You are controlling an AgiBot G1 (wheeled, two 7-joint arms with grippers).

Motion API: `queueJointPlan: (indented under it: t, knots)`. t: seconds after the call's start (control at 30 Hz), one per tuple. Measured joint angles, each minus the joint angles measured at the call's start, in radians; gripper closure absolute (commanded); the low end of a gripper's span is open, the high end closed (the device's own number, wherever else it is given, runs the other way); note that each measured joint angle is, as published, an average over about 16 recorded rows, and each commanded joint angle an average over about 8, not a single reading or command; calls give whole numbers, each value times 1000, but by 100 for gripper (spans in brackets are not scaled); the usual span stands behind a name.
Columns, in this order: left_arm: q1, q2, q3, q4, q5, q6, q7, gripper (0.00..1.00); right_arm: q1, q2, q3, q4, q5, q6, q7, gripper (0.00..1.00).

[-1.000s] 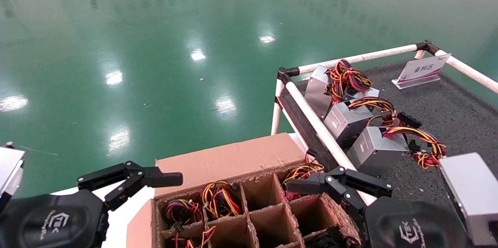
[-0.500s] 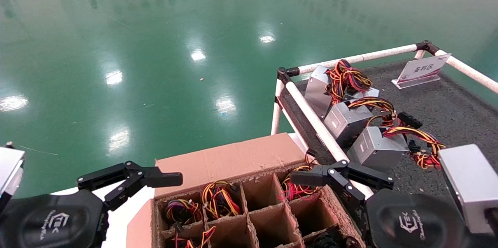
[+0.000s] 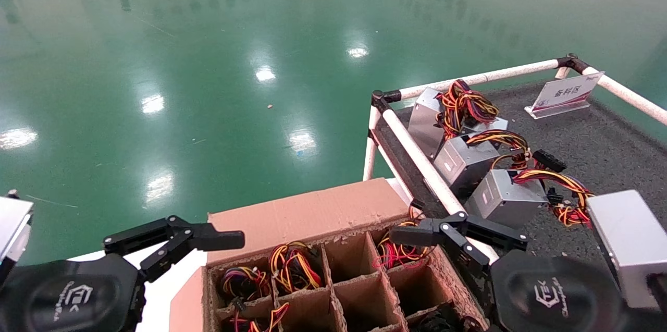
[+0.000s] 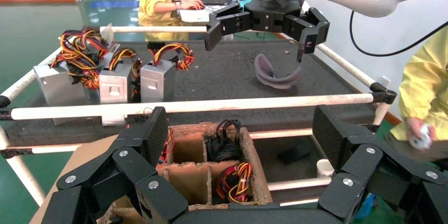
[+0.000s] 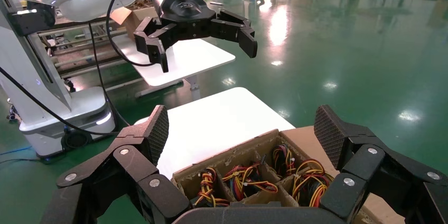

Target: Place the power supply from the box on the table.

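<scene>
The box [image 3: 307, 216] is a brown carton with a grid of cells, at the bottom centre of the head view. Power supplies sit down in its cells, showing only red, yellow and black wire bundles [image 3: 292, 264] [image 5: 235, 170] [image 4: 231, 180]. My right gripper [image 3: 458, 234] hangs open and empty above the box's right edge, next to the white rail of the table [image 3: 604, 149]. My left gripper [image 3: 173, 238] is open and empty, held left of the box. Three silver power supplies [image 3: 501, 200] [image 4: 113, 80] lie in a row on the table.
A small white sign [image 3: 565, 93] stands at the table's far side. A grey curved strap [image 4: 274, 74] lies on the table. The box rests on a white stand [image 5: 211, 123]. Green floor surrounds everything. People in yellow [image 4: 425, 102] are beyond the table.
My right gripper has shifted only very slightly over the box's right cells, its silver wrist block following. The left arm has not moved.
</scene>
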Motion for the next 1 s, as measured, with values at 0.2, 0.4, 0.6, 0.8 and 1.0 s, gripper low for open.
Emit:
queueJointPlan:
  t: [0.2,0.4,0.6,0.8,1.0]
  knots:
    - [0,0,0,0,0,0,0,0,1,0,0,-1,-1,0,0,0]
    - [0,0,0,0,0,0,0,0,1,-1,-1,-2,-1,0,-1,0]
    - [0,0,0,0,0,0,0,0,1,-1,-1,-3,-1,0,-1,0]
    - [0,0,0,0,0,0,0,0,2,-1,-1,-3,-2,0,-1,0]
    - [0,0,0,0,0,0,0,0,2,-1,-1,-3,-2,0,-1,0]
